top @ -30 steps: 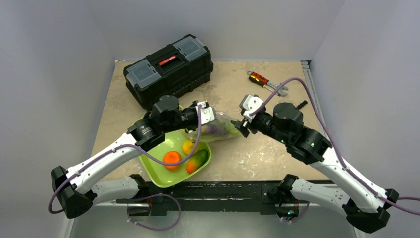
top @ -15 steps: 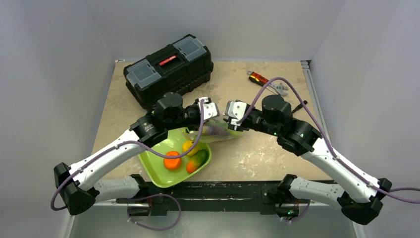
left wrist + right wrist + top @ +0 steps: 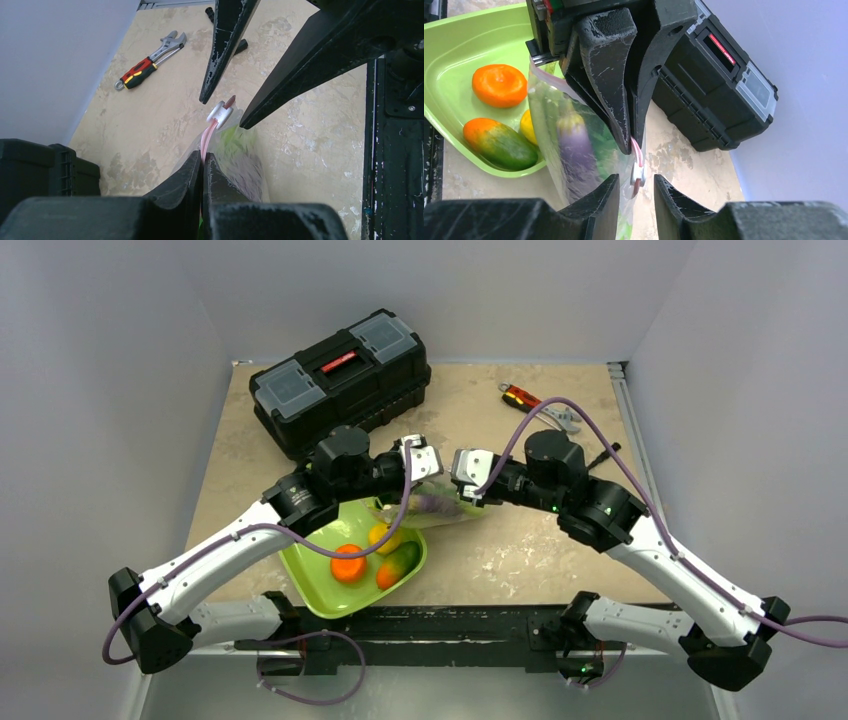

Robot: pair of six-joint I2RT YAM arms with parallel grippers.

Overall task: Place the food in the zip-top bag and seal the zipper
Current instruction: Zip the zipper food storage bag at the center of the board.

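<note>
Left gripper (image 3: 202, 159) is pinching the bag's (image 3: 551, 130) pink zipper (image 3: 206, 137) tight; right gripper (image 3: 636, 184) is straddling its white slider (image 3: 220, 114), jaws narrowly apart. An eggplant (image 3: 574, 150) is lying inside the bag, below both. Right wrist view is showing a tray (image 3: 454, 45) holding an orange (image 3: 499, 85) — left wrist view, a wrench (image 3: 150, 62) instead.

Zip-top bag (image 3: 544, 107) clear with a crinkly sheen; zipper (image 3: 206, 137) pale pink, slider (image 3: 220, 114) white. Inside it: eggplant (image 3: 574, 150) purple, leafy vegetable (image 3: 232, 137) green. Tray (image 3: 454, 45) lime green, holding an orange (image 3: 499, 85) in plain orange, a yellow fruit (image 3: 527, 127) and a mango (image 3: 499, 142) fading orange to green. Toolbox (image 3: 370, 390) black, red latch, smoky grey lid panels. Wrench (image 3: 147, 60) silver, red-yellow-black handle. Table (image 3: 500, 550) beige, mottled with pale patches. Left arm (image 3: 215, 560) and right arm (image 3: 680, 585) white with black joints.
</note>
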